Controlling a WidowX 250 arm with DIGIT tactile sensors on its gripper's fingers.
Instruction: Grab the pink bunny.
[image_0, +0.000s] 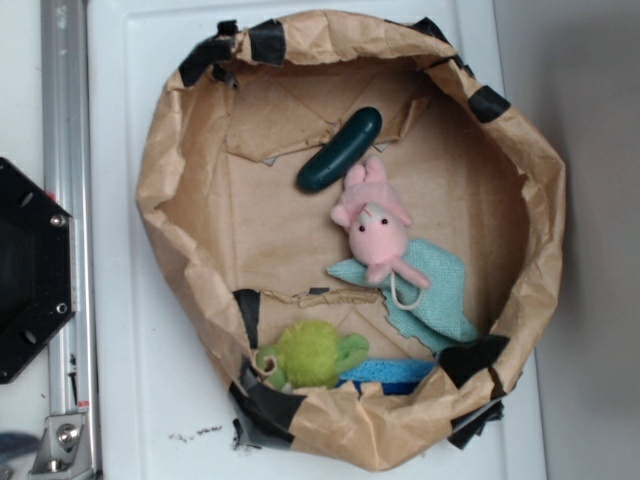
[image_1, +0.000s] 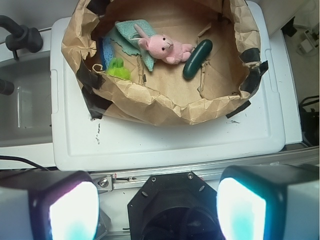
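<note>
1. Nearest, in the wrist view: gripper (image_1: 157, 212) spread wide, empty, hanging outside the brown paper basket (image_1: 150, 107).
2. Inside the basket: pink bunny (image_1: 165, 48) lying on a teal cloth (image_1: 131, 31), touching a dark green cucumber (image_1: 197, 59).
3. At the basket's wall: fuzzy green plush (image_1: 118, 69).

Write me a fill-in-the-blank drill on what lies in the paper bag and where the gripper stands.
1. The pink bunny lies partly on a teal ____.
2. The dark green cucumber-shaped toy lies by the bunny's ____.
3. The fuzzy plush by the paper bag's wall is ____ in colour.
4. The gripper, far from the bag, has its jaws ____.

Missing words: cloth; feet; green; open
</note>
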